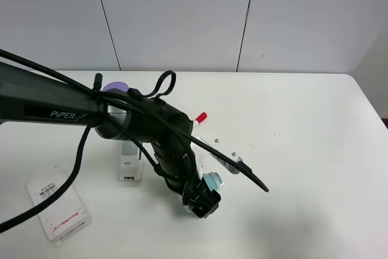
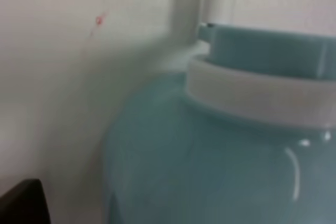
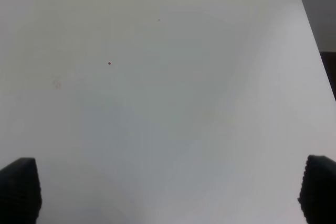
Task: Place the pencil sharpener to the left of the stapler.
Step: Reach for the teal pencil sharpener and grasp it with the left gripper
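Table (image 1: pixel 303 150), white, carries everything. Left arm (image 1: pixel 145 122) reaches across above the stapler (image 1: pixel 130 163). Its claw (image 1: pixel 202 201) is low, right beside the teal pencil sharpener (image 1: pixel 213 181), which sits on the table right of the stapler. I cannot tell whether that claw grips it. Right claw (image 3: pixel 168 195) hangs released, fingertips wide apart. Red marker (image 1: pixel 200 116) shows its tip beyond the stapler, to its right.

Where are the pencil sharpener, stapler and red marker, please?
pencil sharpener (image 2: pixel 210 171): left wrist view, teal rounded body.
stapler (image 1: pixel 130 170): exterior high view, the end showing below the arm.
red marker (image 1: pixel 200 116): exterior high view, red tip.
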`<state>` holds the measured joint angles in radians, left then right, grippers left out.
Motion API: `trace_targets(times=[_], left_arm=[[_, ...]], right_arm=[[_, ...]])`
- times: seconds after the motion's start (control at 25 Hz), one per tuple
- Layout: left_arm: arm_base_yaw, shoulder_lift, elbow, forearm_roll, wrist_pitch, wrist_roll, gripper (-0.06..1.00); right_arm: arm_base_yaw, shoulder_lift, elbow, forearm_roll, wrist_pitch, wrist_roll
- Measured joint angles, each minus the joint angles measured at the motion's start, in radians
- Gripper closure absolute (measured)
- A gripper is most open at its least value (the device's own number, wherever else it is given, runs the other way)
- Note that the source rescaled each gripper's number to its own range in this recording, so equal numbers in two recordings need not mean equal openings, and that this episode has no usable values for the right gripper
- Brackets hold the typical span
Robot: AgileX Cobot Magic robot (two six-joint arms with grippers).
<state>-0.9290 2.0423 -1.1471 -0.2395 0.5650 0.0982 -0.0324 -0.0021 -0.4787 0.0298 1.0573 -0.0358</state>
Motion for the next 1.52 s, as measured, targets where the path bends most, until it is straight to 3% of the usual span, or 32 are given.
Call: trace_targets(times=[0.16,0.64,1.52], left_arm=[[0.0,0.0,0.0,-0.002,-0.002,0.0,0.18],[0.0,0.0,0.0,-0.035,-0.015,-0.003,0.91],[0.001,-0.019,0.0,-0.026,-0.046,-0.004,0.93]], right_arm=[[0.0,0.0,0.0,0.0,0.0,0.0],[0.0,0.0,0.0,0.0,0.0,0.0],[0.0,0.0,0.0,0.0,0.0,0.0]])
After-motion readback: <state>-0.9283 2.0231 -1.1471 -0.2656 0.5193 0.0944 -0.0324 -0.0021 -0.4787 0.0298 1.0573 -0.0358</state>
